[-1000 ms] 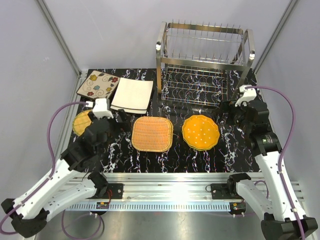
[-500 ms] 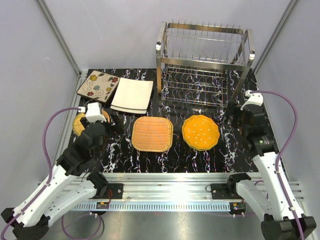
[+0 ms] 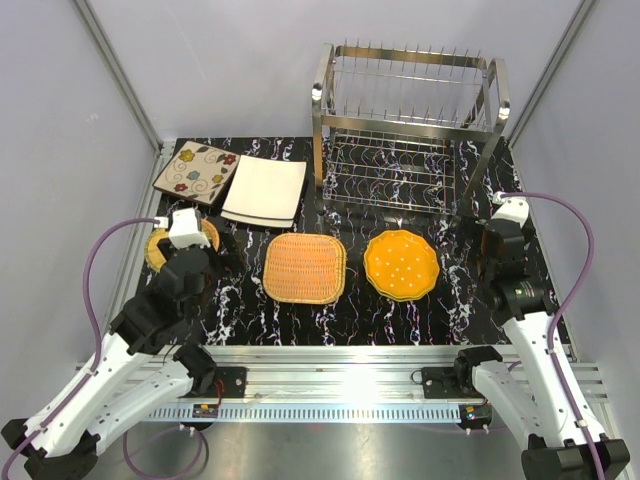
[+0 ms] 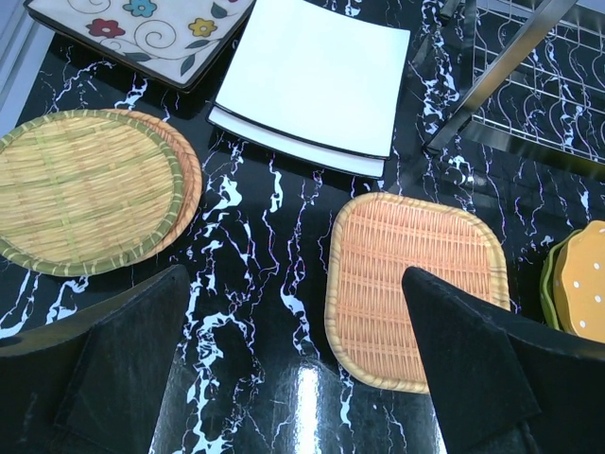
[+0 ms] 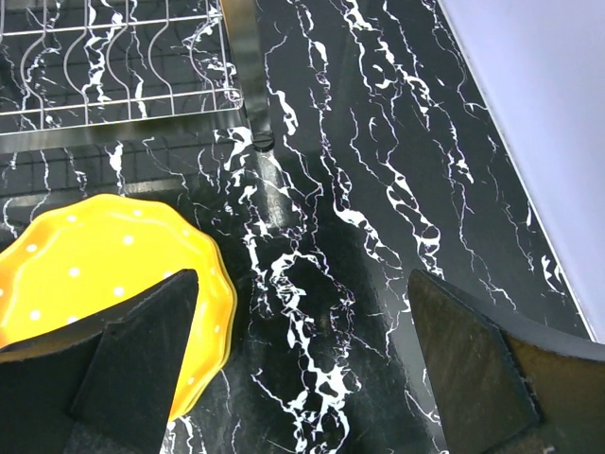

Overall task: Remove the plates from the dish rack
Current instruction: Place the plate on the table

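From above, both arms had drawn back toward their bases over the last second. The left tool (image 3: 216,258) had slid away from the white square plate (image 3: 265,190) to sit beside the round wicker plate (image 3: 160,246). The right tool (image 3: 478,240) had backed off from the near right leg of the dish rack (image 3: 405,120). Nothing else had moved. The rack's two tiers showed only bare prongs, and the floral square plate (image 3: 196,170), the rounded-square wicker plate (image 3: 305,267) and the orange dotted plate (image 3: 401,264) lay flat on the counter (image 3: 350,310).

From the left wrist, the left tool (image 4: 295,279) stood spread wide with nothing between its fingers. It hung above bare counter between the round wicker plate (image 4: 85,189), which seemed to rest on a second one, and the rounded-square wicker plate (image 4: 416,284). A green plate (image 4: 551,274) peeked from under the dotted one (image 4: 586,284).

From the right wrist, the right tool (image 5: 302,279) was likewise spread and empty, over the counter (image 5: 378,142) beside the dotted plate (image 5: 104,265), with the rack's lower tier (image 5: 113,66) bare.

Judged from this, the unloading was done and both arms were retiring.
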Robot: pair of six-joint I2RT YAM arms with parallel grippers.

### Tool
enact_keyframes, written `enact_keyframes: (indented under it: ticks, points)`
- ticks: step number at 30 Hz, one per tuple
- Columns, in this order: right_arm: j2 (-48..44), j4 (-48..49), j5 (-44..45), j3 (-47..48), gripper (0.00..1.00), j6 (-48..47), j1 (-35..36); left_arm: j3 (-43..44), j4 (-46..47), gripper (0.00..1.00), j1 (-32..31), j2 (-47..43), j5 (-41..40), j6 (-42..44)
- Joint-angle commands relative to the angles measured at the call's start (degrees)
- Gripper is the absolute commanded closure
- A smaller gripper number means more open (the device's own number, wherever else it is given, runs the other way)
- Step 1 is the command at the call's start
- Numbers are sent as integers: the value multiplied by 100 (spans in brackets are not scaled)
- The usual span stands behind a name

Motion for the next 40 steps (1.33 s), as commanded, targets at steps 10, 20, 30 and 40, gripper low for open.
enact_keyframes:
  ticks: [10,20,30,40]
  points:
    - [-91,413,321,-72,0,-140,-10,32,52,1,22,-89,-288,-66]
    - [-64,431,295,-89,0,-140,-10,-3,52,1,22,-106,-306,-66]
    - [-56,475,312,-125,0,-149,-19,-21,123,1,31,-71,-332,-4]
    - [-82,492,172,-159,0,-341,-19,-65,219,1,31,-45,-341,31]
